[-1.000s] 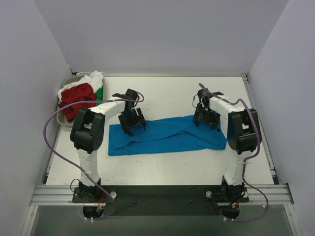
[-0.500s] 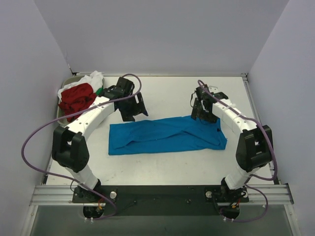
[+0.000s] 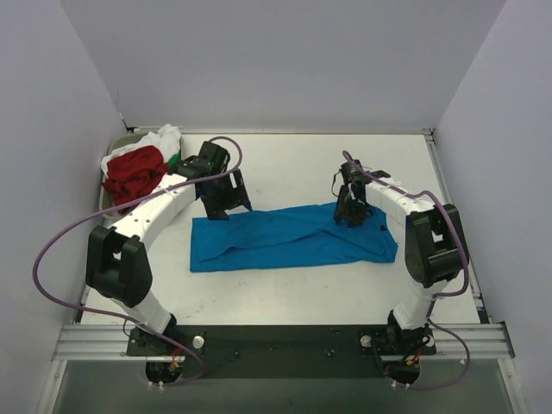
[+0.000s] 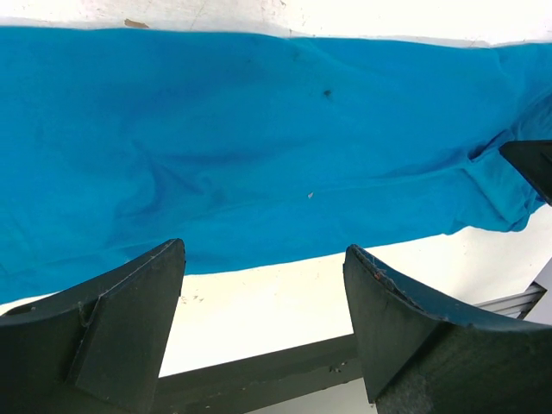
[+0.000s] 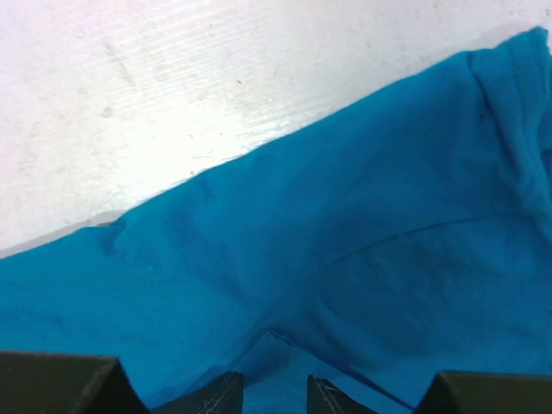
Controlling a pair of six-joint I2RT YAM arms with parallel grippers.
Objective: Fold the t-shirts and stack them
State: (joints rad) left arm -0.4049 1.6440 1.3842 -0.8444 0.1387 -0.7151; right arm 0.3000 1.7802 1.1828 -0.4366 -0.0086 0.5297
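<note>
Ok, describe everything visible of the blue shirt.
The blue shirt is bright blue soft cloth, folded into a long band lying flat across the white table, creased and wrinkled, with a few small dark specks. The open left gripper hangs over its left end. The right gripper sits at its far edge near the right end, fingers close around a small ridge of cloth; a grip cannot be confirmed.

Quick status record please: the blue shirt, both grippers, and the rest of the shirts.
blue t-shirt: lying as a long left-to-right strip, unstacked
left gripper: open, empty, by the shirt's far left edge
right gripper: partly open over a fold at the shirt's far right edge
other shirts: red, white, green, bunched in tray, far left corner
</note>
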